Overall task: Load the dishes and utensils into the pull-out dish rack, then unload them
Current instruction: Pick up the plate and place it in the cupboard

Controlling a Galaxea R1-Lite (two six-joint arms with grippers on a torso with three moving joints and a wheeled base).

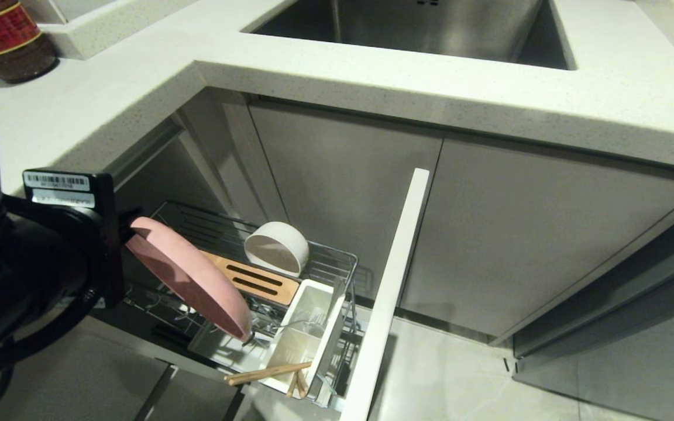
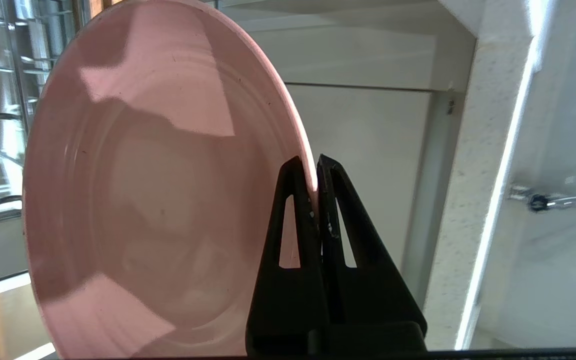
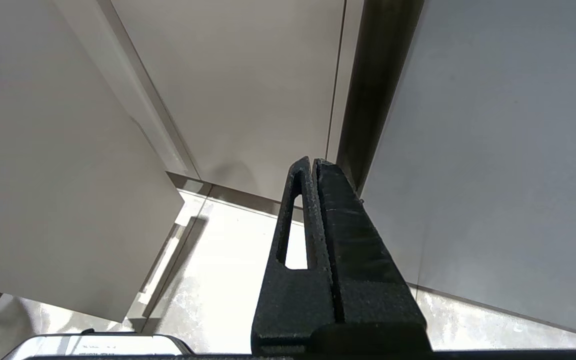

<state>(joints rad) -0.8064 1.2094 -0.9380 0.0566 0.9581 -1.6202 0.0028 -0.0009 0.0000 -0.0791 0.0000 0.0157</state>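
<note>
Nearest us, the left gripper [image 2: 316, 165] pinches the pink plate [image 1: 191, 275] by its rim, tilted above the pull-out dish rack [image 1: 337, 257]. We see bowl [image 1: 277, 247], chopsticks [image 1: 267, 372], an unreadable barcode label [image 1: 56, 181]; right gripper [image 3: 312, 165] closed, empty.

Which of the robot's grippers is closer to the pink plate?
The left. The left gripper is shut on the plate at its rim, holding it over the rack. The right gripper is shut with nothing in it, facing cabinet doors with no plate in its view.
</note>
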